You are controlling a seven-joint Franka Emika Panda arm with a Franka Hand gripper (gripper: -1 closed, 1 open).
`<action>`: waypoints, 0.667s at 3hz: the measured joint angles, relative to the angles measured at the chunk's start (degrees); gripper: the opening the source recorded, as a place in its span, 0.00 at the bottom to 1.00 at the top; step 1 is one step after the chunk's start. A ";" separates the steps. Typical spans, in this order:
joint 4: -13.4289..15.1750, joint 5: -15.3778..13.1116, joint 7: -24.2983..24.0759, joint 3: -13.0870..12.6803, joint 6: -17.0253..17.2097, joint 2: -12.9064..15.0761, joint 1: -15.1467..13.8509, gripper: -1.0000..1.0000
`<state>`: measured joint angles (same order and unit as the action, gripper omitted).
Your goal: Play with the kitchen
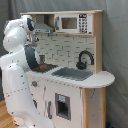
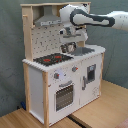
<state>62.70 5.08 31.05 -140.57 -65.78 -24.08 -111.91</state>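
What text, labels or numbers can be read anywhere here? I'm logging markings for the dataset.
None can be read.
The microwave panel on the kitchen shows marks too blurred to read.
The robot arm shows no lettering in either exterior view.

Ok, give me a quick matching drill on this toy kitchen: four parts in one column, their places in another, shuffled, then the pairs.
Parts:
1. faucet
2. hood
3. oven door
4. microwave

Places:
A. front panel, below the knobs
B. top shelf, beside the hood
C. behind the sink
D. above the hob

Pairs: 1-C, 2-D, 3-A, 4-B
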 joint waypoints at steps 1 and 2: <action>4.42 -2.12 -0.32 -0.01 -0.35 3.55 0.41 0.00; 9.25 -3.99 -1.29 -0.03 -1.57 6.98 1.23 0.00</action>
<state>71.95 1.09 29.76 -140.59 -67.35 -17.10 -110.68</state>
